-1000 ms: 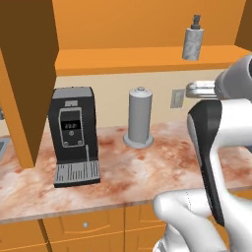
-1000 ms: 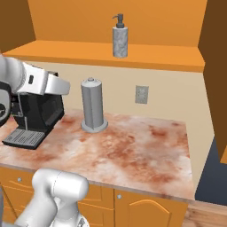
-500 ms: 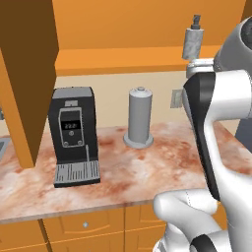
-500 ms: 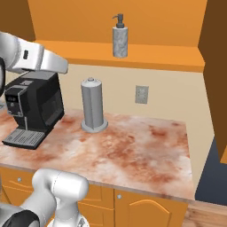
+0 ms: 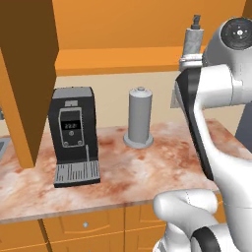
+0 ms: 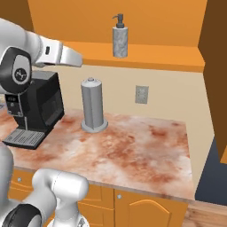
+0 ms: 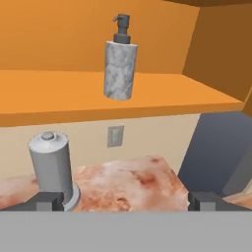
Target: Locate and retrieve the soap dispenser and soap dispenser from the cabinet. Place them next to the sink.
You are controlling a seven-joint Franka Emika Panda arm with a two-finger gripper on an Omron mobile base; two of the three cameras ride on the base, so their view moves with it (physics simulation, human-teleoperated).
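A mottled light grey soap dispenser with a dark grey pump stands upright on the orange shelf board of the open cabinet. The same soap dispenser shows in the right base view and, partly behind my arm, as a soap dispenser in the left base view. My gripper is open, fingertips wide apart, nothing between them. It hangs short of the shelf, below and in front of the bottle. In the right base view the gripper is left of the bottle. The sink is barely in view, at the far left of the left base view.
A tall plain grey cylinder with a round base stands on the marbled counter under the shelf. A black coffee machine sits to its left. A wall outlet is behind. Open cabinet doors flank the shelf.
My arm has lifted and swung the hand up toward shelf height and closer to the grey soap dispenser. The bottle and the counter things have not moved.
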